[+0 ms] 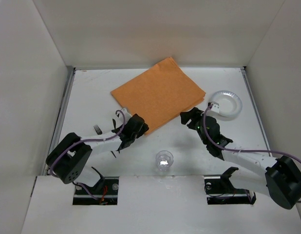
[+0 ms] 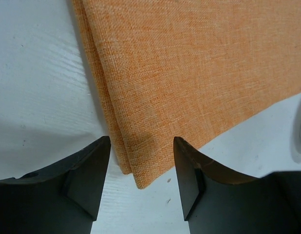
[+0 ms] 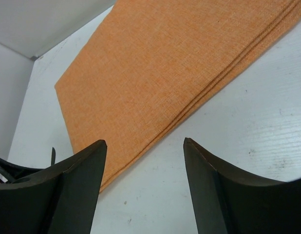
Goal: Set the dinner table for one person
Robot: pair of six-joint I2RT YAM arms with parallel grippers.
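Two arms work over the dinner table (image 1: 92, 92), the matte white top that fills the floor between the white walls and lies under every item noted. Clock positions are read from its centre in the top view, twelve being the far wall. At nine o'clock, near the left edge, a fork (image 1: 97, 129) lies on the bare surface beside the left arm. The left gripper (image 1: 139, 126) is just short of centre at nine o'clock, jaws parted and holding nothing. The wrist view shows its fingers (image 2: 87, 170) either side of the near corner of the orange placemat (image 1: 158, 92); contact cannot be determined. The placemat lies flat at twelve o'clock, askew to the table edges. A clear glass (image 1: 164, 160) stands upright at six o'clock, apart from all else. The right gripper (image 1: 190, 117), at three o'clock, has its jaws likewise spread and empty, over bare table, just beside the placemat's right-hand edge. A white plate (image 1: 238, 105) sits at two o'clock, near the right wall, just beside the placemat's right corner.
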